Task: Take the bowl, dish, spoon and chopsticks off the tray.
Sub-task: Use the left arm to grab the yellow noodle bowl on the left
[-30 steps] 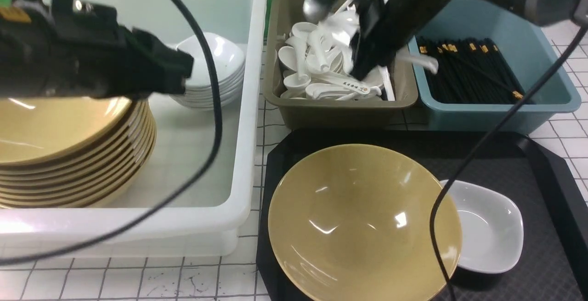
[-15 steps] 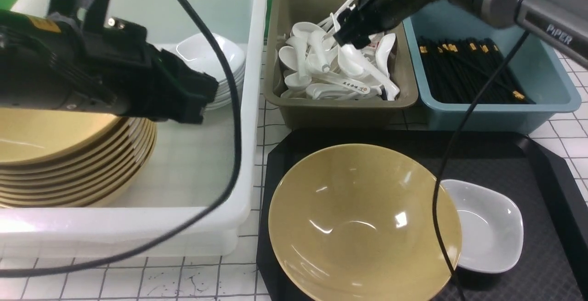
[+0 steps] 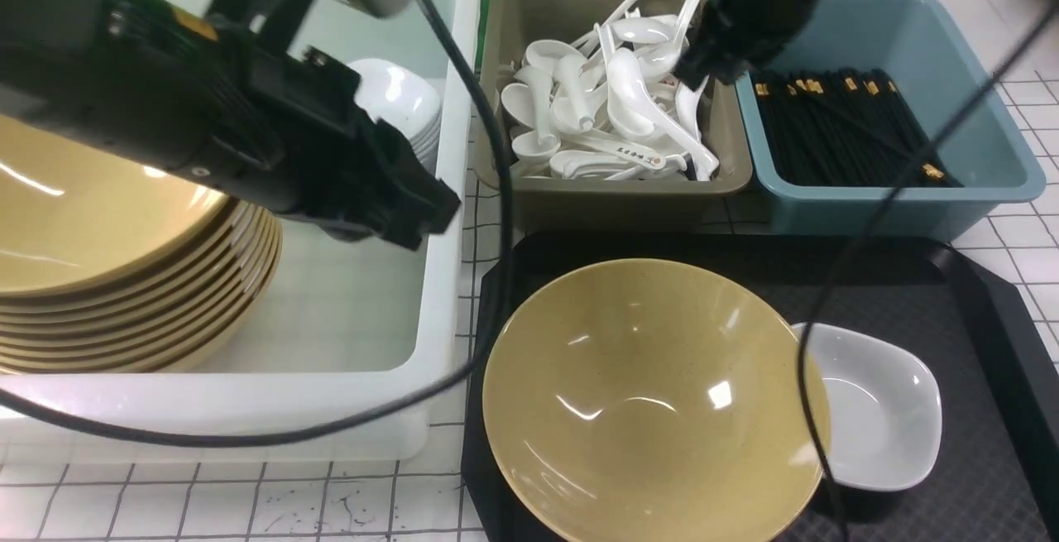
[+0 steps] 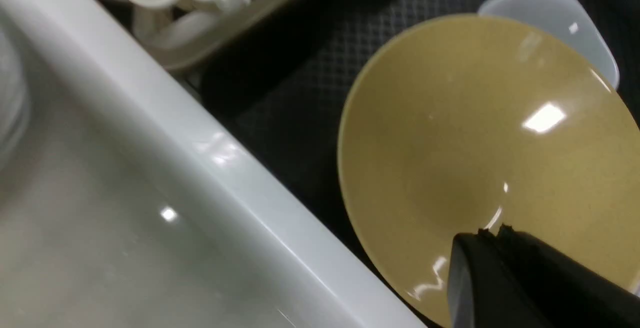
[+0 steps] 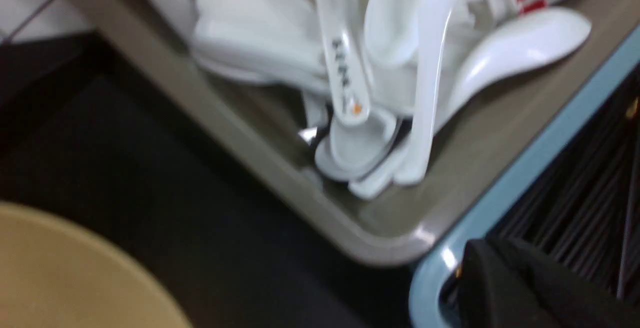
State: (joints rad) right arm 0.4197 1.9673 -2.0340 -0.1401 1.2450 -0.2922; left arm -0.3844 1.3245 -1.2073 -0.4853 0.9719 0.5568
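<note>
Bowl is the big yellow one in our front view, sitting on the black tray at lower center. The little white dish is on the tray too, just to the bowl's right in the frame. Upper center we've got a brown bin with a messy pile of white spoons in it, and at upper right a blue bin with the black chopsticks, gold bands showing. On the left side there's a white tub holding a stack of yellow bowls and some small white dishes. The left gripper is closed with nothing in it, over the tub's right wall. The right gripper is closed and empty too, by the right side of the brown bin, a bit blurry for us.

Left wrist view: we see the closed fingertips in front of the yellow bowl, with the dish peeking out past its rim.

Right wrist view: closed fingertips again, seen against the blue bin, with spoons in the brown bin right beside it. We can't tell which spoon or chopsticks are the task's own.
</note>
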